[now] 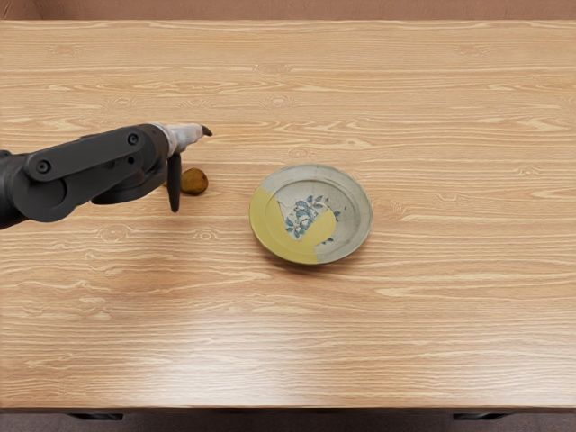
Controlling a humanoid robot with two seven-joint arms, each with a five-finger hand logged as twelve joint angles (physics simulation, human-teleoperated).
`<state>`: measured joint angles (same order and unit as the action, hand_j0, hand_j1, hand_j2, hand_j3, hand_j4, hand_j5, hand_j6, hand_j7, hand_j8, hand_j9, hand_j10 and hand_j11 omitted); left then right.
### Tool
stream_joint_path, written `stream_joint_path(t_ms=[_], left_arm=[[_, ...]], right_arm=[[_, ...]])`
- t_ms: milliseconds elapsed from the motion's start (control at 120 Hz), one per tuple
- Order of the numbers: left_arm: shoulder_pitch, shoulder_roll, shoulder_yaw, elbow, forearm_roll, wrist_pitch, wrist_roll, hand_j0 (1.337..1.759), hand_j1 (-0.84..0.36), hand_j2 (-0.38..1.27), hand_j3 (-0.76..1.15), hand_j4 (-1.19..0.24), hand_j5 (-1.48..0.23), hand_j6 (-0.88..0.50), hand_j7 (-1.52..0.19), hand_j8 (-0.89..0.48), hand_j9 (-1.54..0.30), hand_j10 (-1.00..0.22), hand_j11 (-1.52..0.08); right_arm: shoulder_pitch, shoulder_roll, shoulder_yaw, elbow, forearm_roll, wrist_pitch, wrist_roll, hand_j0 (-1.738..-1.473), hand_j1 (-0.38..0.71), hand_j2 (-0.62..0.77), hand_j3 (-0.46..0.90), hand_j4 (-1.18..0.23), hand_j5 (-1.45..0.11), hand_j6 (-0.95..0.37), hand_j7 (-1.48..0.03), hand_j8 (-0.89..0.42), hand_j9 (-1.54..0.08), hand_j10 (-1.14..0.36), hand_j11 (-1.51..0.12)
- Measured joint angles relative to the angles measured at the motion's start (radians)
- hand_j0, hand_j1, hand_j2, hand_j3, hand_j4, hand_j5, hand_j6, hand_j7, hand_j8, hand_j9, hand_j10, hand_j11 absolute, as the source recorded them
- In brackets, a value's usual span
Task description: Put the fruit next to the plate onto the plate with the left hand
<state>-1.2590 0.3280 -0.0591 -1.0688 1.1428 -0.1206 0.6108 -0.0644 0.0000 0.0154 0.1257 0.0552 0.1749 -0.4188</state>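
Worktop (pixel 432 108): pale wood grain, fills the view.

Left arm (pixel 72 175): dark, enters from the 9 o'clock edge and reaches toward centre.

Plate (pixel 353 202): round, grey with a yellow segment and blue pattern, just right of centre.

Left hand (pixel 178 148): fingers spread, one pointing to 3 o'clock, one dark finger (pixel 174 193) hanging toward 6 o'clock; it grips nothing.

Fruit (pixel 195 182): small, brown, on the worktop between 9 and 10 o'clock of the plate, apart from it, just beside the hanging finger; contact cannot be told.
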Motion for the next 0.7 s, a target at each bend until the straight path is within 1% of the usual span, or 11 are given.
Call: stream_joint_path(t_ms=[183, 375, 567, 700], left_arm=[[0.001, -0.021, 0.023, 0.006, 0.005, 0.014, 0.000, 1.658, 0.17, 0.03, 0.00, -0.15, -0.19, -0.15, -0.19, -0.15, -0.19, -0.15, -0.19], [0.027, -0.026, 0.053, 0.019, 0.039, 0.107, 0.000, 1.658, 0.13, 0.04, 0.00, -0.18, -0.24, -0.19, -0.24, -0.19, -0.24, -0.18, -0.24], [0.027, -0.028, 0.063, 0.026, 0.050, 0.133, 0.000, 1.658, 0.08, 0.05, 0.00, -0.23, -0.29, -0.23, -0.29, -0.23, -0.29, -0.23, -0.29], [0.038, -0.072, 0.065, 0.039, 0.051, 0.136, 0.000, 1.658, 0.06, 0.05, 0.00, -0.24, -0.31, -0.24, -0.31, -0.24, -0.31, -0.24, -0.31]], right_arm=[[0.000, 0.000, 0.000, 0.000, 0.000, 0.000, 0.000, -1.658, -0.35, 0.00, 0.00, 0.00, 0.00, 0.00, 0.00, 0.00, 0.00, 0.00, 0.00], [0.000, 0.000, 0.000, 0.000, 0.000, 0.000, 0.000, -1.658, -0.35, 0.00, 0.00, 0.00, 0.00, 0.00, 0.00, 0.00, 0.00, 0.00, 0.00], [0.000, 0.000, 0.000, 0.000, 0.000, 0.000, 0.000, -1.658, -0.35, 0.00, 0.00, 0.00, 0.00, 0.00, 0.00, 0.00, 0.00, 0.00, 0.00], [0.000, 0.000, 0.000, 0.000, 0.000, 0.000, 0.000, -1.658, -0.35, 0.00, 0.00, 0.00, 0.00, 0.00, 0.00, 0.00, 0.00, 0.00, 0.00]])
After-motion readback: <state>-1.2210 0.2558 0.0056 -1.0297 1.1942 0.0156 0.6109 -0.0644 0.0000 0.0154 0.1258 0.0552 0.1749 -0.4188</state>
